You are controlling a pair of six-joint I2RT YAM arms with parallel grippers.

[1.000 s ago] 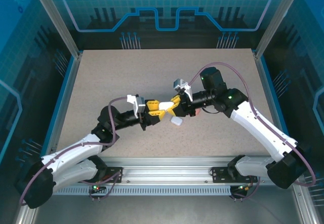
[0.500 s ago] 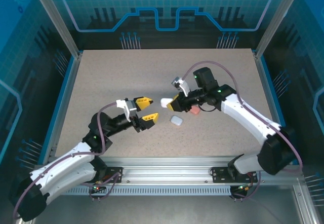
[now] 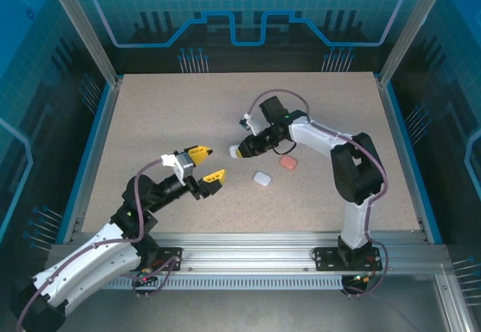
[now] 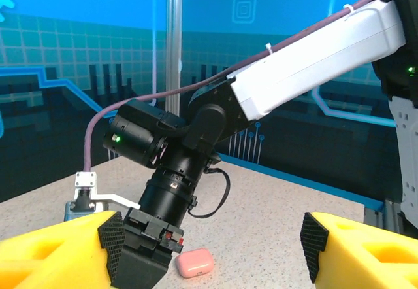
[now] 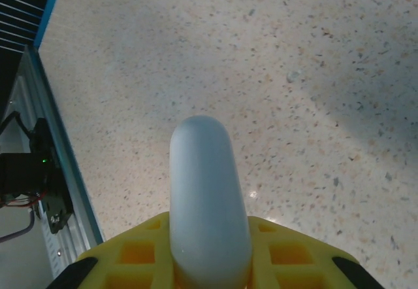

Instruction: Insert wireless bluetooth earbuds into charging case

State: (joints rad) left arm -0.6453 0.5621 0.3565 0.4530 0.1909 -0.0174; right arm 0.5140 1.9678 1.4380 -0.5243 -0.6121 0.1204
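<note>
- Here, in the top external view, the left gripper [image 3: 216, 162] was nose to nose with the right gripper [image 3: 239, 152] a second ago. It has now let go and drawn back toward its base, its yellow jaws apart and empty.
- The right gripper stays clamped on a white rounded plastic case [image 3: 233, 152] and has swung it left and away from the near edge. By judgement the handover is finished, one arm alone carries the case, and no insertion has begun.
- In the same view, a second white pebble-like case [image 3: 261, 178] and a salmon-pink rounded case [image 3: 288, 162] lie near each other, not touching, on the speckled beige table [image 3: 150, 114]. Both lie near the right forearm. Open surface runs left and far, up to the blue edge strip [image 3: 92, 152].
- In the left wrist view, the yellow fingers [image 4: 366, 250] sit in the lower corners with nothing between them. The salmon-pink rounded case [image 4: 194, 263] rests just beside the right gripper's dark housing.
- In the right wrist view, the white rounded plastic case [image 5: 208, 197] stands end-on between the yellow fingers, above bare table. The blue edge strip [image 5: 65, 145] is near on the left. Where the earbuds lie cannot be told.
</note>
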